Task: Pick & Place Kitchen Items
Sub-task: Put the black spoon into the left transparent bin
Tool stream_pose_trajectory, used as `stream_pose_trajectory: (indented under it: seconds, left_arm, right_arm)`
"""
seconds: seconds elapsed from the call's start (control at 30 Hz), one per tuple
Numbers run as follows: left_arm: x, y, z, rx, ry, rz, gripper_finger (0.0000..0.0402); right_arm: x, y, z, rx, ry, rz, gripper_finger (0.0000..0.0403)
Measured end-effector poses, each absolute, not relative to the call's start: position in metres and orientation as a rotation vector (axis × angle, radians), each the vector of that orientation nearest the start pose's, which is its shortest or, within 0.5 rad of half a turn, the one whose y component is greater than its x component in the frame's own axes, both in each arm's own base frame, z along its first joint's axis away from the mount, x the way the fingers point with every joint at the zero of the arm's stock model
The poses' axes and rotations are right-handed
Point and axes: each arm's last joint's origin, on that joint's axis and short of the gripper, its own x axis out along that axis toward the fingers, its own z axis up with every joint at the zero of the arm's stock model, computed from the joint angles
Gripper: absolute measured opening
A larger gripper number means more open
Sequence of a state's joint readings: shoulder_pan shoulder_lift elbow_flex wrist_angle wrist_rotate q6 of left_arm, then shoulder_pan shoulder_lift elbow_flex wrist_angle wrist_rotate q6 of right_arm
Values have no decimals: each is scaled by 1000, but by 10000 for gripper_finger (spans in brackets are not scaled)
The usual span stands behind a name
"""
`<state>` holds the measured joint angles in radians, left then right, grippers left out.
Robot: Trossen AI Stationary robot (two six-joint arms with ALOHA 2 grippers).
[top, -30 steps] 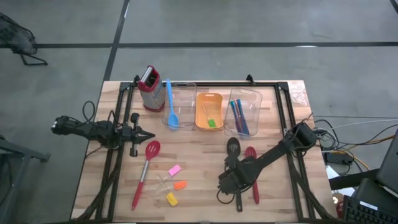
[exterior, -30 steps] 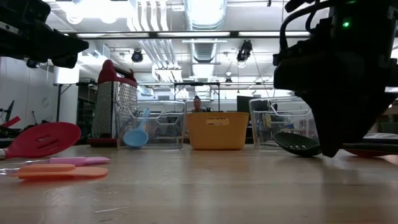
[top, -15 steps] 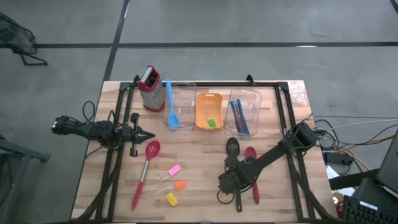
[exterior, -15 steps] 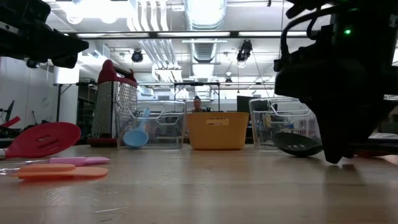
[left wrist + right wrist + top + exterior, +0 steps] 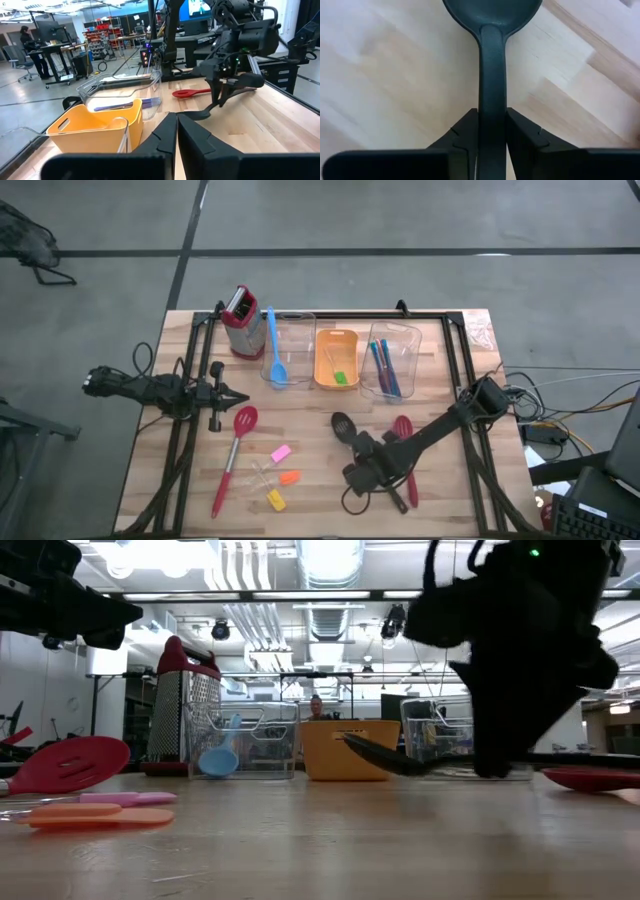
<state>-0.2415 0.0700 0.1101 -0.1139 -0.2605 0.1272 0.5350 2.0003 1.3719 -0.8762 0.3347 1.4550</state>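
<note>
Left gripper (image 5: 232, 397) parked at the table's left edge, off the wood, fingers pinched together and holding nothing. Just beside its tip, the long red plastic slotted spoon (image 5: 233, 450) lies flat, long axis near front-to-back, head toward the bins, handle toward the front edge. Right of its handle, the tiny pink piece (image 5: 281, 452), orange piece (image 5: 289, 477) and yellow piece (image 5: 275, 500) sit loose on the wood. At the back, the blue plastic spoon (image 5: 274, 350) leans in the left clear plastic bin (image 5: 296, 320), bowl down. The orange plastic tray (image 5: 336, 340) holds a small green piece (image 5: 341, 378); the right clear bin (image 5: 400, 332) holds thin blue-handled cutlery (image 5: 383, 367). Front right, the right gripper (image 5: 362, 474) is clamped on the handle of the black plastic slotted spoon (image 5: 345, 429), head pointing back-left toward the bins; low view shows it clear of the table, roughly level. Second red plastic spoon (image 5: 405, 448) lies flat, just right of it.
</note>
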Motion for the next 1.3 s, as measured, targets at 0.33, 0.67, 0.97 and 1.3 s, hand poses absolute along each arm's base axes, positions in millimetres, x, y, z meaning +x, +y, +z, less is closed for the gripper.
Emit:
stream_pose_trajectory:
  seconds: [0.33,0.67,0.97,1.3]
  left_arm:
    - [94,-15,185,146,73,14,19]
    - [94,-15,185,146,73,14,18]
    - [94,-15,185,146,73,14,20]
    - [94,-15,185,146,73,15,21]
  right_arm:
    - [352,176,178,521,933,-690,74]
    - [396,120,230,402,788,-688,88]
    - [427,24,291,321,668,-762,71]
    - [443,-91,335,522,353,-709,73]
